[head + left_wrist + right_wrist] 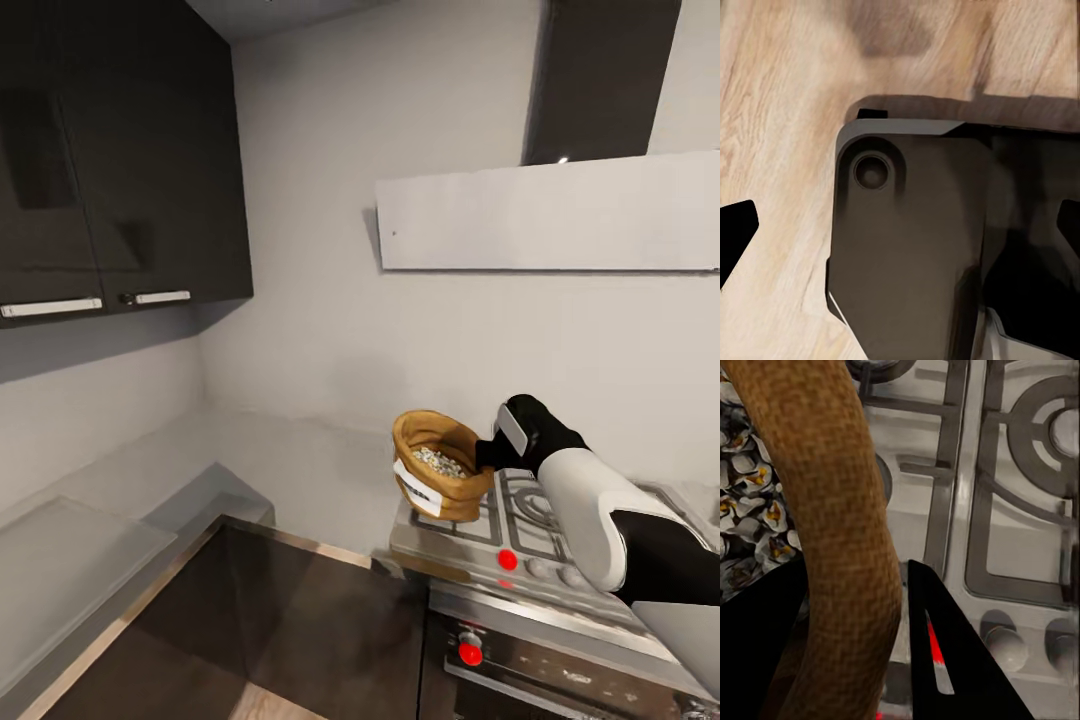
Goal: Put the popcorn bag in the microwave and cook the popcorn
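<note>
The orange-brown popcorn bag (440, 480) hangs over the left end of the gas hob (560, 530), tilted slightly, white label facing front. Speckled whitish popcorn (438, 461) fills it. My right gripper (490, 452) is shut on the bag's rolled rim from the right side. In the right wrist view the thick woven rim (840, 510) runs between the two black fingers (945, 660), with popcorn (750, 517) beside it and hob grates below. My left gripper (900, 229) is open, hanging over the wood floor and the robot's dark base (915, 247). The microwave is out of view.
The grey countertop (150, 470) wraps the corner to the left of the hob. Dark wall cabinets (110, 160) hang at upper left, and a pale range hood (550, 215) sits above the hob. Red-marked knobs (470, 652) line the oven front below.
</note>
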